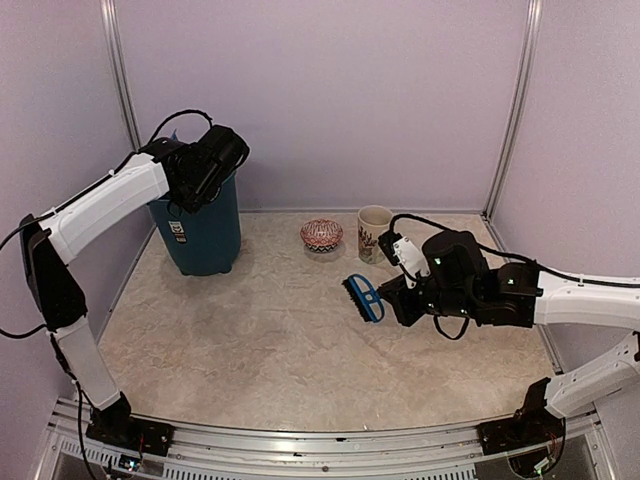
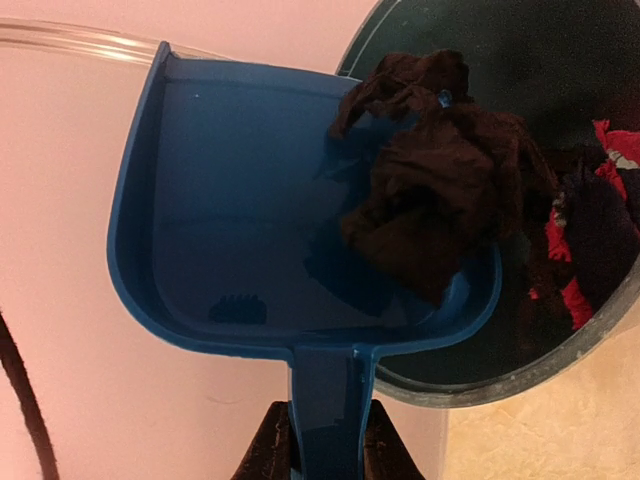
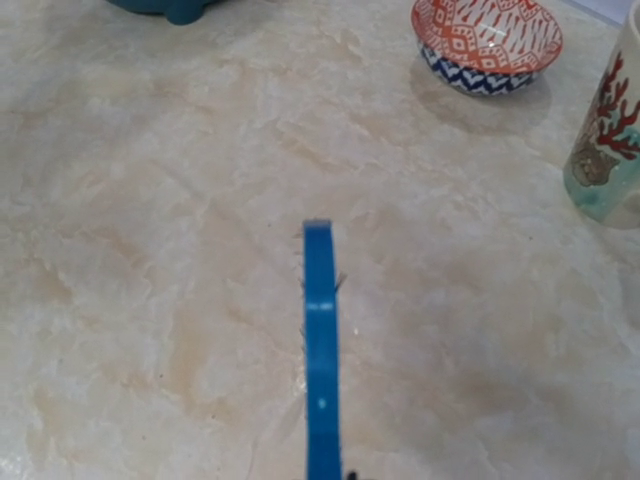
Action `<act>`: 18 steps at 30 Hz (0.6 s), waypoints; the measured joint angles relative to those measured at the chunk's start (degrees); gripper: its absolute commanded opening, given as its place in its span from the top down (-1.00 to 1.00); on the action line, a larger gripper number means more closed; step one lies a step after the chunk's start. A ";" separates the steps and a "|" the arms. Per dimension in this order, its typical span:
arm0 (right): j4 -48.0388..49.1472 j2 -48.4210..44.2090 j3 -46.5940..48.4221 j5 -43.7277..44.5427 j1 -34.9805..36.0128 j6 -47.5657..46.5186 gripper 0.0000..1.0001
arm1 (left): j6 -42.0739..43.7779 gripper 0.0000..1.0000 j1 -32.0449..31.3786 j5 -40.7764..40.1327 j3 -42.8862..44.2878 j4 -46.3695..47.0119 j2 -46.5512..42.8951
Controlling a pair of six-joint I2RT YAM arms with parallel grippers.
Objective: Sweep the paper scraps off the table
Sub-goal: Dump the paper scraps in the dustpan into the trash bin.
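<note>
My left gripper (image 2: 325, 440) is shut on the handle of the blue dustpan (image 2: 250, 240), which is tilted over the open teal bin (image 2: 560, 60). Dark wads of paper scraps (image 2: 430, 190) lie at the pan's edge over the bin mouth. Pink and dark scraps (image 2: 575, 290) lie inside the bin. In the top view the left gripper (image 1: 205, 165) is above the bin (image 1: 205, 235); the pan is hidden there. My right gripper (image 1: 392, 300) is shut on the blue brush (image 1: 363, 297), held over the table (image 1: 280, 340). The brush's back (image 3: 320, 380) shows in the right wrist view. No scraps show on the table.
A red patterned bowl (image 1: 321, 235) and a mug (image 1: 374, 233) stand at the back centre of the table, near the right gripper. They also show in the right wrist view, bowl (image 3: 487, 40) and mug (image 3: 610, 140). Walls enclose the back and sides.
</note>
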 measured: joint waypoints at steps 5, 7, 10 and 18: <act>0.48 -0.13 -0.48 -0.76 0.00 0.02 1.00 | 6.25 1.00 -0.13 -5.95 -0.07 1.84 0.00; 0.63 -0.13 -0.59 -0.87 0.00 0.02 1.00 | 9.25 1.00 -0.04 -7.78 -0.66 3.85 -0.15; 1.01 -0.28 -0.76 -1.07 0.00 0.02 1.00 | 14.75 1.00 0.02 -10.40 -2.40 8.02 -0.55; 2.32 -2.29 -1.33 -2.12 0.00 0.07 1.00 | 29.62 1.00 0.26 -13.79 -8.11 21.49 -3.50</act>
